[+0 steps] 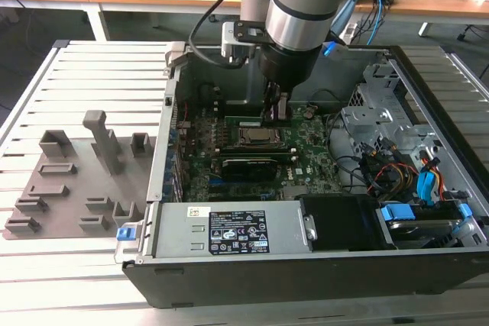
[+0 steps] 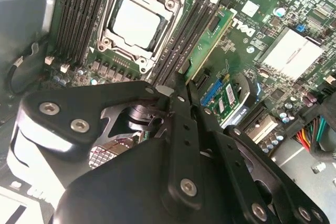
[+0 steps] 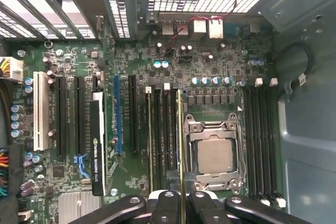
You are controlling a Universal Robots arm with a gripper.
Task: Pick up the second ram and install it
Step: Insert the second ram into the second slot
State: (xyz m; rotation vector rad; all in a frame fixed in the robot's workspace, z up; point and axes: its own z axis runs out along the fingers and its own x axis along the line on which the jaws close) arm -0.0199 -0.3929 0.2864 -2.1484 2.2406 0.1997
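So the black two-fingered gripper [image 1: 276, 110] on the big silver arm is down inside the open black desktop computer case [image 1: 428, 74], right over the green motherboard [image 1: 309, 150]. Its fingers are pinched narrow on the second ram, a long flat green circuit-board stick [image 3: 179, 135], which is held on its edge above the board, not yet in a slot, just beside the processor socket. In the first wrist view you see the stick edge-on, running from the fingertips [image 3: 169, 203] up alongside the one square metal-framed processor socket [image 3: 215, 153]. In the second wrist view the same stick [image 2: 210, 43] shows its green face, leaning along the black slots right next to the socket [image 2: 137, 24].

Counting slots in the first wrist view: four black memory slots [image 3: 260, 140] on the far side of the socket from the stick, all bare, and another bank on the stick's side, where I can't count them cleanly. There's also one blue expansion slot [image 3: 117, 114], one white one [image 3: 38, 109], and one dark graphics card [image 3: 97, 145] standing in its slot.

In the exterior view, one grey plastic holder tray [image 1: 72, 181] with upright pegs sits on the slatted metal table [image 1: 92, 280] to the exterior view's left of the case. One grey power supply box with a label [image 1: 229, 228] sits along the near edge of the case, and two blue drive latches [image 1: 397, 211] show at the exterior view's right
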